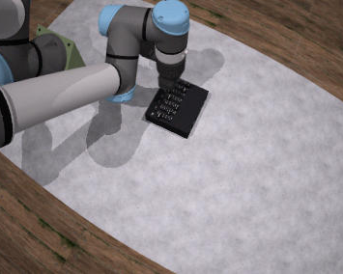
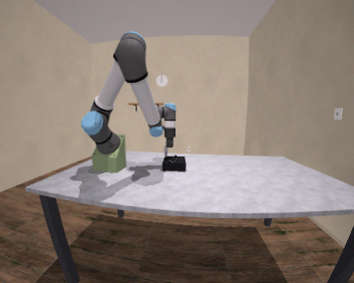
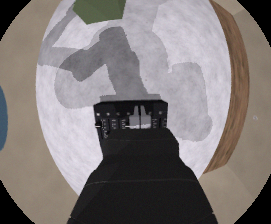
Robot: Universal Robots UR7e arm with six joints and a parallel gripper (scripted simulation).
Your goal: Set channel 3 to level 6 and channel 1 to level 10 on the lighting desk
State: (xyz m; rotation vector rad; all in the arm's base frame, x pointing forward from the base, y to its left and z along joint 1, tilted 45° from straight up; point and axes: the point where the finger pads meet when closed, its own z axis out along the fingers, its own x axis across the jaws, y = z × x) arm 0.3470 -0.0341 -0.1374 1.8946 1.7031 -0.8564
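The lighting desk (image 1: 188, 111) (image 2: 175, 163) is a small black box with several faders and white scale marks. It stands flat on the grey table (image 1: 240, 159). My gripper (image 1: 166, 90) (image 2: 168, 147) is shut, with its fingertips pointing straight down just over the desk's rear left part, among the faders. Whether the tips touch a fader cap I cannot tell. In the wrist view the dark gripper body fills the lower middle and hides most of the desk; only its far edge with pale marks shows.
The arm's green base block (image 1: 61, 41) (image 2: 110, 156) stands behind and left of the desk. The table's curved edge (image 1: 109, 241) and the wood floor (image 1: 27, 232) lie to the front and right.
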